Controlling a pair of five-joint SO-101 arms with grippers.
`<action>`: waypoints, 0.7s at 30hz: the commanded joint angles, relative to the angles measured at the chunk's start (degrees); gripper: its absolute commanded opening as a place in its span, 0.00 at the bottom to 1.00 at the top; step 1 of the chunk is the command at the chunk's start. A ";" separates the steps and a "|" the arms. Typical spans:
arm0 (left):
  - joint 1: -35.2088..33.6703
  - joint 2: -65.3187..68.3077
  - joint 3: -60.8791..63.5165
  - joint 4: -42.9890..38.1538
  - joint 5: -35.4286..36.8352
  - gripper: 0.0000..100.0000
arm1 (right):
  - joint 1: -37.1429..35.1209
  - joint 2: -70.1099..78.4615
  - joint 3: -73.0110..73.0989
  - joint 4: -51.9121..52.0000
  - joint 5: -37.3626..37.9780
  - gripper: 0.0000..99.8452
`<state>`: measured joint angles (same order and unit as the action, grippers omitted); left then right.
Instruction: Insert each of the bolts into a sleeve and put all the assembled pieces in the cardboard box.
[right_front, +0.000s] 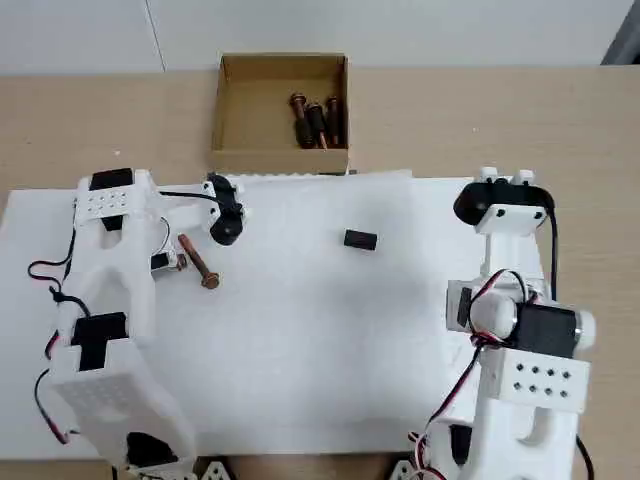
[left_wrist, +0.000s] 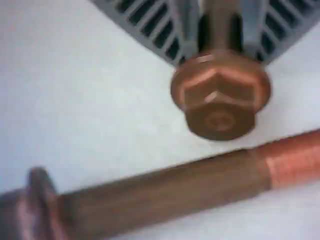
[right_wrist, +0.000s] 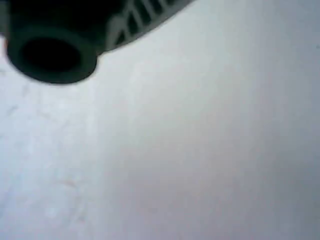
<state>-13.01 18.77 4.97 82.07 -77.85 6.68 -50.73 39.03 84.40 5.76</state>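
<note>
Left gripper: my left gripper (left_wrist: 220, 25) is clamped on the shank of the held bolt (left_wrist: 220, 97), whose hex head points out toward my wrist camera.
Reason for hold: I judge that gripping the shank leaves the head free and keeps the bolt straight for mating with a sleeve.
Right gripper: my right gripper (right_wrist: 100, 25) appears closed on the held sleeve (right_wrist: 50, 55), whose open bore faces outward, presumably to receive a bolt.
Loose bolt: the loose bolt (right_front: 197, 262) lies flat on the white mat (right_front: 330, 350), just beside my left gripper.
Loose sleeve: the loose sleeve (right_front: 360, 240) lies on the mat between the arms, well apart from both.
Cardboard box: the cardboard box (right_front: 225, 110) sits beyond the mat's far edge and holds the assembled pieces (right_front: 315, 120).
Hidden: my arm covers all but the head of the held bolt from above.
Cut off: the threaded tip of the held bolt and the rear of the held sleeve are out of frame.
Unclear: the exact count of pieces in the box.
</note>
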 joint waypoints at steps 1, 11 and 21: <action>1.49 -0.97 -2.51 3.25 -7.91 0.00 | 0.22 -1.27 -0.62 -0.13 0.79 0.00; 4.48 -0.97 -24.31 16.26 3.96 0.00 | -1.36 -1.27 -8.44 4.18 0.88 0.00; 15.12 -1.49 -47.52 18.29 35.60 0.00 | -1.27 -1.27 -16.26 7.08 0.79 0.00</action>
<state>-0.18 18.95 -33.54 99.38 -45.58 5.71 -50.73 26.81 91.25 6.02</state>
